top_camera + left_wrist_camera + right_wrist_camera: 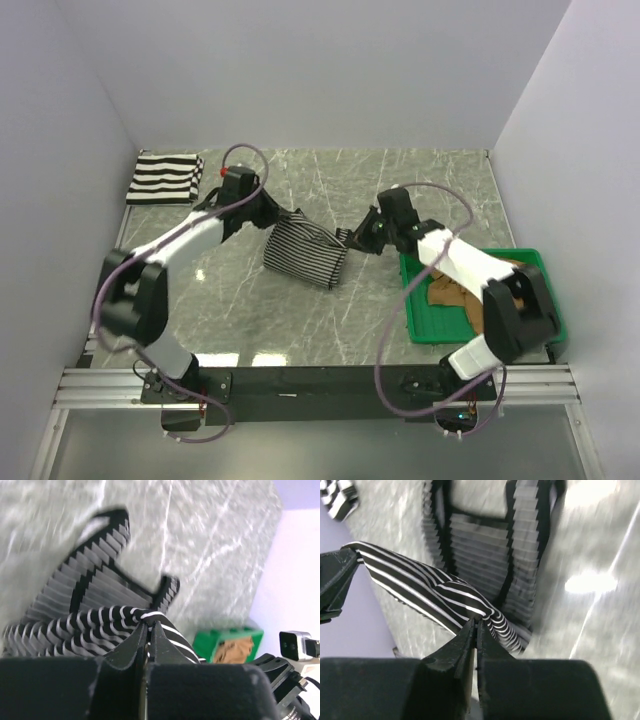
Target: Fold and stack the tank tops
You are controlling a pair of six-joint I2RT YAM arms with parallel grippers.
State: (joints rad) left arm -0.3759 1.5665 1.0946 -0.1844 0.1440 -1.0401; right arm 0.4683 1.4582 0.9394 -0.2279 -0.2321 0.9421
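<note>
The left gripper (pixel 284 212) and the right gripper (pixel 354 238) are each pinched tight on a corner of the same garment, the soft cloth tank top with thin dark pinstripes (pixel 305 258). It sits at the middle of the grey marbled table (pixel 330 330). The held edge is raised off the surface and runs from about 10 o'clock to 4 o'clock, with the left claw at the 10 o'clock end and the right claw at the other. From that edge the cloth drapes down toward 6 o'clock, and its lower part rests on the table.

Each arm has its own end, so neither is nearer. I judge that the fold depends on both carrying this edge together, square across its long axis.

The folded tank top with wide black-and-white stripes (pixel 165 178) lies well apart at 10 o'clock, by the far left corner. At 4 o'clock the green plastic tray (pixel 538 262) holds the crumpled plain tan-brown tank top (pixel 450 293), and the right arm reaches over the tray. Nothing lies on the table around the held garment.
</note>
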